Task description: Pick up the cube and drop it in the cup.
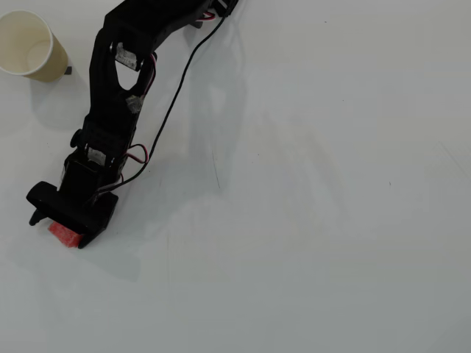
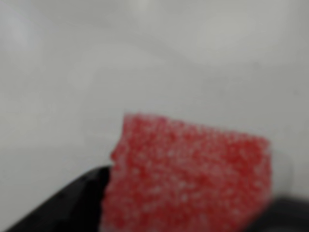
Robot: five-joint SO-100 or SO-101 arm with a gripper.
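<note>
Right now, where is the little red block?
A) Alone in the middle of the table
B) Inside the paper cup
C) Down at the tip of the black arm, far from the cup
C: in the overhead view the cube peeks out under the gripper, while the cup sits apart at the top left corner.

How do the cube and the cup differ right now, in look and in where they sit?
The cube is bright red and speckled; the cup is tan with a white inside. The cube is much smaller than the cup's mouth. The cube lies at the hand, mostly hidden under it in the overhead view; the cup stands alone in the upper left corner. Both are on the white table.
</note>
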